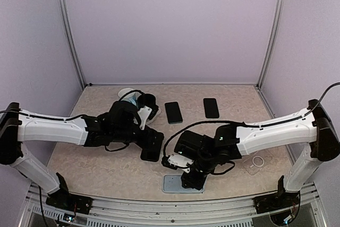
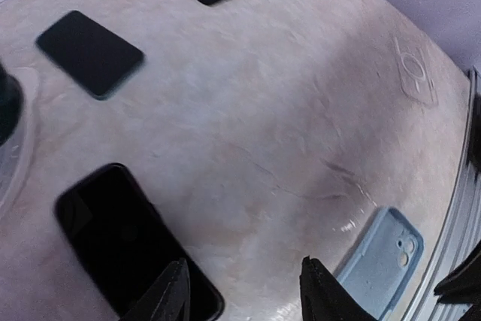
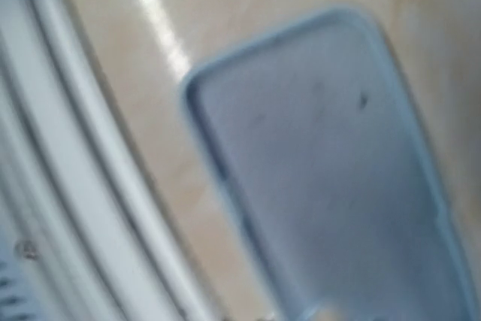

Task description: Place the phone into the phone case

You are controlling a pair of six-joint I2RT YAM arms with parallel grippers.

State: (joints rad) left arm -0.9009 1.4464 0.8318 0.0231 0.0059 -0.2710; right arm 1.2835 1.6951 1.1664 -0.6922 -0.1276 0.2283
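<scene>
A black phone [image 2: 124, 238] lies flat on the table, also seen in the top view [image 1: 151, 150]. My left gripper [image 2: 244, 295] is open and empty well above it; its left finger [image 2: 169, 291] is over the phone's near corner and its right finger [image 2: 323, 291] is over bare table. A light blue phone case [image 3: 338, 163] lies open side up near the front edge [image 1: 174, 183]. My right gripper [image 1: 193, 178] is low over the case's right end. Its fingers do not show in the blurred right wrist view.
Two more black phones [image 1: 173, 112] [image 1: 211, 108] lie at the back middle. A clear case [image 1: 257, 161] lies at the right. A white holder with a dark object [image 1: 142, 102] stands behind the left wrist. The metal front rail [image 3: 68, 155] runs beside the blue case.
</scene>
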